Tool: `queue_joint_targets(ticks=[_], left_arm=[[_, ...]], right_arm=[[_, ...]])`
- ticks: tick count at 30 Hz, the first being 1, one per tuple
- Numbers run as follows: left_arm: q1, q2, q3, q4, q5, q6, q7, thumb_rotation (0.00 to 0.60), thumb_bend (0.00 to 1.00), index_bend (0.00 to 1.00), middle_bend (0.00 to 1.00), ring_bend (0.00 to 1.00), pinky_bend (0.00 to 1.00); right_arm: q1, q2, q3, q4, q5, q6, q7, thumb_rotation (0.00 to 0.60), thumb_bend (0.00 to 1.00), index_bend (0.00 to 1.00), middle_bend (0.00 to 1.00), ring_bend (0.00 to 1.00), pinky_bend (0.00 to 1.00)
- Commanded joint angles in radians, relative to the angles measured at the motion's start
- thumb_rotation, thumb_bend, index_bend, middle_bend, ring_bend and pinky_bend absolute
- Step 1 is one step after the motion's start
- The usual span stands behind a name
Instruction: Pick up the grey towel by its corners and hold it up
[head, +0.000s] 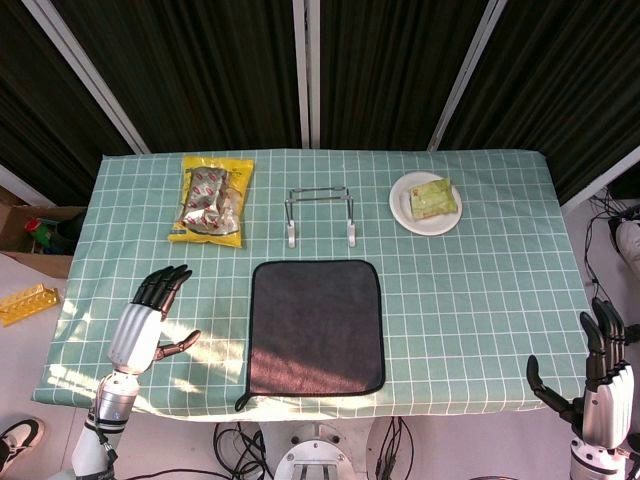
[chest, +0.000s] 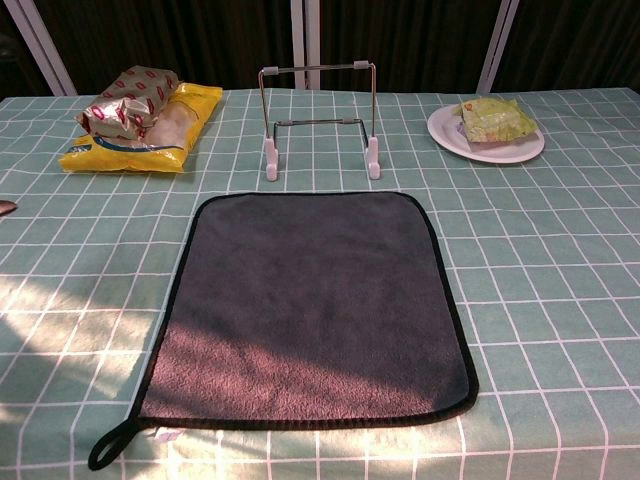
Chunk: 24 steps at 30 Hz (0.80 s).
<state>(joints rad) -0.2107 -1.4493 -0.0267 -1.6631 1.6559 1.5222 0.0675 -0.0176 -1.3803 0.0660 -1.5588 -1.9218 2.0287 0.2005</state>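
The grey towel (head: 317, 326) is lying flat on the table (head: 480, 300), near its front edge, with a small loop (chest: 108, 450) sticking out at one near corner. The left robot hand (head: 150, 320) is hovering just left of the towel with fingers spread wide, holding nothing. The right robot hand (head: 600, 385) is standing well apart beyond the table's right side, also wide and holding nothing.

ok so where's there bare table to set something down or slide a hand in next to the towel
Widest bare patch: right of the towel, below the plate, out to the right hand. A narrower strip lies left of the towel, where the left hand hovers. The back row is crowded: snack bags, wire stand, plate.
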Motion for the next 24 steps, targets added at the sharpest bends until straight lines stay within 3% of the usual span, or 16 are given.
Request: queue_joint_targets(ticks=[1,6,17,24], left_arm=[[-0.001,-0.003,0.001,0.001,-0.002,-0.005,0.001,0.6,0.17,0.09,0.1,0.08,0.13],[-0.004,-0.009,0.011,-0.004,0.001,-0.023,0.026,0.6,0.17,0.09,0.1,0.08,0.13],[-0.024,-0.061,0.124,-0.018,0.092,-0.128,0.116,0.6,0.12,0.09,0.1,0.08,0.13],[-0.022,-0.101,0.15,-0.011,0.071,-0.182,0.142,0.6,0.09,0.09,0.1,0.08,0.13]], right_arm=[[0.001,0.0,0.001,0.001,0.001,0.0,0.003,0.6,0.39,0.0,0.0,0.0,0.0],[-0.001,0.002,0.002,0.004,0.005,0.002,0.01,0.6,0.4,0.0,0.0,0.0,0.0],[-0.007,0.01,-0.004,0.002,-0.001,0.006,0.016,0.6,0.39,0.0,0.0,0.0,0.0],[-0.012,0.019,-0.012,-0.016,0.002,0.0,0.019,0.6,0.39,0.0,0.0,0.0,0.0]])
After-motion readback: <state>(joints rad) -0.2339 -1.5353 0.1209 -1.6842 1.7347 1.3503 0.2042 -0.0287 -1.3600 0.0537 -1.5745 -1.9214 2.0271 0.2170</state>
